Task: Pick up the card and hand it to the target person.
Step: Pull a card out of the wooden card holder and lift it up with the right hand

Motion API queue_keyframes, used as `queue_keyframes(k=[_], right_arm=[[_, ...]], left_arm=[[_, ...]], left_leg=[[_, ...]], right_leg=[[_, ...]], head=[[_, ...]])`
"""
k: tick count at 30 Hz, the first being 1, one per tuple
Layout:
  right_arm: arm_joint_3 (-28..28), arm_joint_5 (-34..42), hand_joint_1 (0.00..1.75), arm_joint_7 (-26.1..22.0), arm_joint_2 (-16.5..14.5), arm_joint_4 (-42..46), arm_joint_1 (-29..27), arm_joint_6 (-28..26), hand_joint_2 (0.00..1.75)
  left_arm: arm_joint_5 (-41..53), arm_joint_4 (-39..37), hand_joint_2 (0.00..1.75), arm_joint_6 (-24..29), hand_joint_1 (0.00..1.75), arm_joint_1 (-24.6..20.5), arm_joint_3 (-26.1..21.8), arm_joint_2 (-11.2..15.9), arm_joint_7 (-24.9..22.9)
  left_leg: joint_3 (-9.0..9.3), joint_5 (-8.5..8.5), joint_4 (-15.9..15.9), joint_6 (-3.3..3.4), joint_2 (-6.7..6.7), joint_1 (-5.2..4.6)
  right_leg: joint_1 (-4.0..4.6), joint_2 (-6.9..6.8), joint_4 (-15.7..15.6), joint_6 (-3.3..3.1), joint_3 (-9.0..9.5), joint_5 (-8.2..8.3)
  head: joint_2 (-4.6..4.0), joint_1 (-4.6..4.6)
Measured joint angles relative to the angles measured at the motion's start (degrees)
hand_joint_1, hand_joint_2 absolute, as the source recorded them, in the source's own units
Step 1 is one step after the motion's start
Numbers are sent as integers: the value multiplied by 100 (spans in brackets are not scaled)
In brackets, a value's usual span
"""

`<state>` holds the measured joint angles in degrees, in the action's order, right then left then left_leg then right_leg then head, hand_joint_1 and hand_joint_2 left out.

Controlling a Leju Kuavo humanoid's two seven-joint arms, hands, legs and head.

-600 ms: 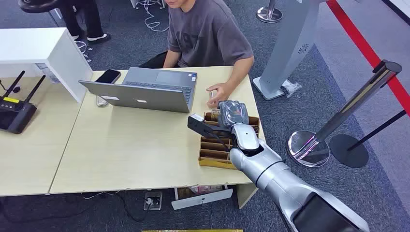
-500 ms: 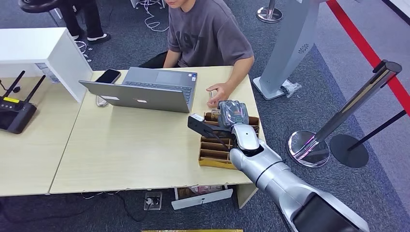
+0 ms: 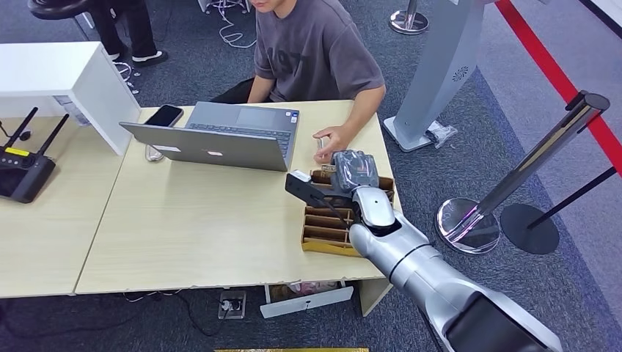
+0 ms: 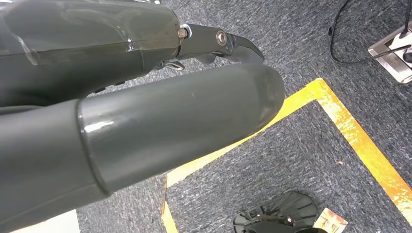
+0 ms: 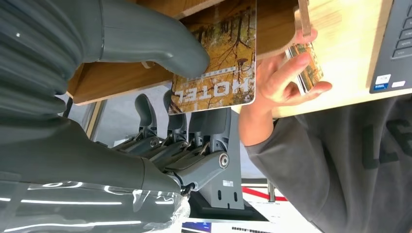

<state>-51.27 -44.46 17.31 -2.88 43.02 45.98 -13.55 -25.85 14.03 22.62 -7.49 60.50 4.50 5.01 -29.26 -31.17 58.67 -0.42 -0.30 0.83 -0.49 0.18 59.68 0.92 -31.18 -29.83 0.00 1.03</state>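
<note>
While its grey thumb presses down on one face and the darker fingers curl beneath the other, the robot's right hand pinches a glossy card printed with yellow autumn trees and the word HOTEL. In the head view that right hand hovers over the far end of a brown slotted cardboard card box, which sits at the right edge of the pale wooden surface. Just beyond the hand, a seated person in a grey T-shirt rests a hand on the surface, and the right wrist view shows that person's hand holding a second, similar card. An open grey laptop stands to the side of the right hand. The left hand hangs above grey carpet with yellow tape; whether its fingers are spread or closed I cannot tell.
</note>
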Motion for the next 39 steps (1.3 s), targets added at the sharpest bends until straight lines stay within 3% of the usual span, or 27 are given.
queue_keyframes(k=[6,27,39], right_arm=[[34,49,128,-16,27,75,0,8,175],[146,106,144,179,276,797,-87,-22,175],[446,-364,148,477,672,2094,-385,-675,175]], left_arm=[[14,0,0,0,0,0,0,0,-2],[-16,0,0,2,0,5,0,0,-1],[-55,0,0,15,0,11,-2,1,-22]], left_leg=[[0,0,0,0,0,0],[2,0,1,0,1,0],[2,0,1,0,2,0]], right_leg=[[0,0,0,0,0,0],[0,1,0,0,0,0],[0,1,0,0,0,0]], head=[[0,0],[0,0],[0,0]])
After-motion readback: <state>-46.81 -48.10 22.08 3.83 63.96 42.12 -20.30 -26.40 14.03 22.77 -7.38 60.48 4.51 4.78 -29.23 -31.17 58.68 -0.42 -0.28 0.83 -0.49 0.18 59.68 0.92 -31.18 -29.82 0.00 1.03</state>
